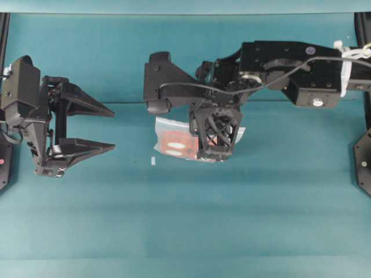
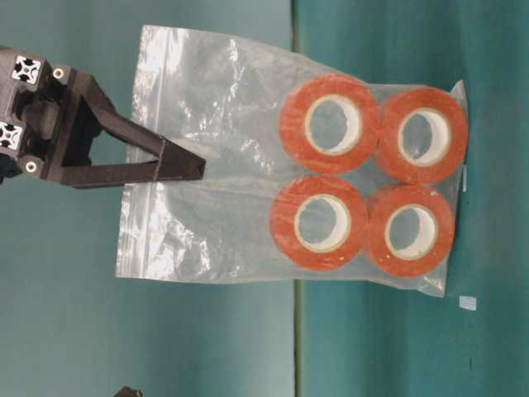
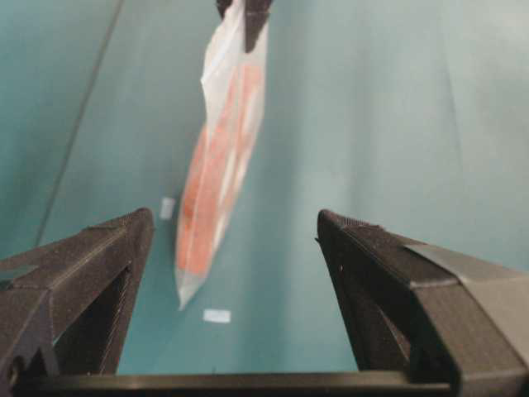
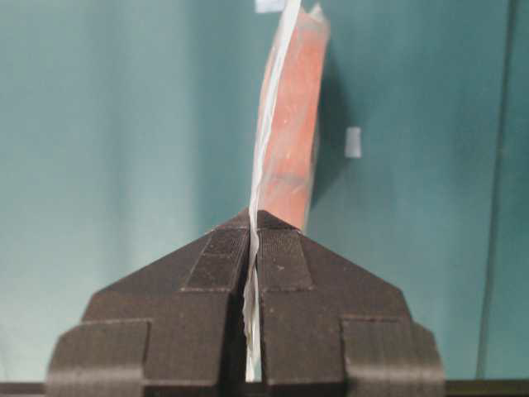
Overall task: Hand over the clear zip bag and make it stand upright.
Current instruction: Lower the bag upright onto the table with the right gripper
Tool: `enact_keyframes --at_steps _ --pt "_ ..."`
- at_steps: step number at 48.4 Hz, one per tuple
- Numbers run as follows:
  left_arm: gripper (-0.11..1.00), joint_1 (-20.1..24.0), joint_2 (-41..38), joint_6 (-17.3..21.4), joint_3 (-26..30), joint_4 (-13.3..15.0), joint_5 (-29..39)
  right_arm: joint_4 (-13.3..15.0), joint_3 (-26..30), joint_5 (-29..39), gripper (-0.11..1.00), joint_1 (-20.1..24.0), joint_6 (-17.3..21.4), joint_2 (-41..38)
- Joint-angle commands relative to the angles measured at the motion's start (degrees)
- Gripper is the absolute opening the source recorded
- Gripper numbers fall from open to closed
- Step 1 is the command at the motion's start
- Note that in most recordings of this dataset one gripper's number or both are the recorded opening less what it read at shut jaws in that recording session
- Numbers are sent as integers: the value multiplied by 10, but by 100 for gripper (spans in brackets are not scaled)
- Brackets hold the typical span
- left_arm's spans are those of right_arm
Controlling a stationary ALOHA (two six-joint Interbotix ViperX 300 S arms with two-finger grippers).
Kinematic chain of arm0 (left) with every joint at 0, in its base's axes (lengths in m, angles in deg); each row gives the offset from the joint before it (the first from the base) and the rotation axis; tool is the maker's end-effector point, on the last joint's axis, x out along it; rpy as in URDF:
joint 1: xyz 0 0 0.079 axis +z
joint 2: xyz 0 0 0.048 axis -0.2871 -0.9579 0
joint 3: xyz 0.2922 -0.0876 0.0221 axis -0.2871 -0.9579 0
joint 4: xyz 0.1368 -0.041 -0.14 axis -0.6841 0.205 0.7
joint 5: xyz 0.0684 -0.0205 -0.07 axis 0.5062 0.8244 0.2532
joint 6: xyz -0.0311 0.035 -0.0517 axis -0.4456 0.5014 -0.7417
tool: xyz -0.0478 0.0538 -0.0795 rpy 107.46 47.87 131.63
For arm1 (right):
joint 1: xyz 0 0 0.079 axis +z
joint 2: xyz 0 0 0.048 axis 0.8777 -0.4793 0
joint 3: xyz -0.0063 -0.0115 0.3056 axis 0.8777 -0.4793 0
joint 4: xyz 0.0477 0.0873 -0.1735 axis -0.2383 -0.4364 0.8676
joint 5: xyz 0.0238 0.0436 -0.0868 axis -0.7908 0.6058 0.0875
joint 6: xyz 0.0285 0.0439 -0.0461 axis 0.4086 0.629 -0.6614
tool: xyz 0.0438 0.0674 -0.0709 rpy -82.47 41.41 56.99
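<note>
Four orange tape rolls with white cores point(image 2: 368, 182) sit inside clear square plastic zip bag point(image 2: 223, 165). Right gripper point(image 4: 250, 240) pinched tight on bag's empty end, bag hanging from its tips above teal table point(image 1: 185, 220) (rolls at far end from fingers). Left gripper point(image 1: 110, 128) spread wide, holding nothing, bag well ahead of it, not touching. Small white scrap point(image 1: 153, 161) on table just beside bag.

Overhead camera looking straight down on both arms, table-level one sitting close and turned sideways, each wrist camera peering out along its own jaws, all four sharing the bag point(image 2: 289, 174).
</note>
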Motion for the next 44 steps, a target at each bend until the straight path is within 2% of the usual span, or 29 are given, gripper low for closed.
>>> enact_keyframes --at_steps 1,9,22,44 --pt "87 0 3 -1 5 0 -3 -2 12 -3 1 2 -10 4" --pt "87 1 3 -1 5 0 -3 -1 18 -2 1 3 -16 3" --pt "87 0 3 -1 5 -1 -3 -1 20 8 1 4 -71 2" --pt "87 2 2 -1 5 -1 -3 -1 25 11 1 4 -87 5"
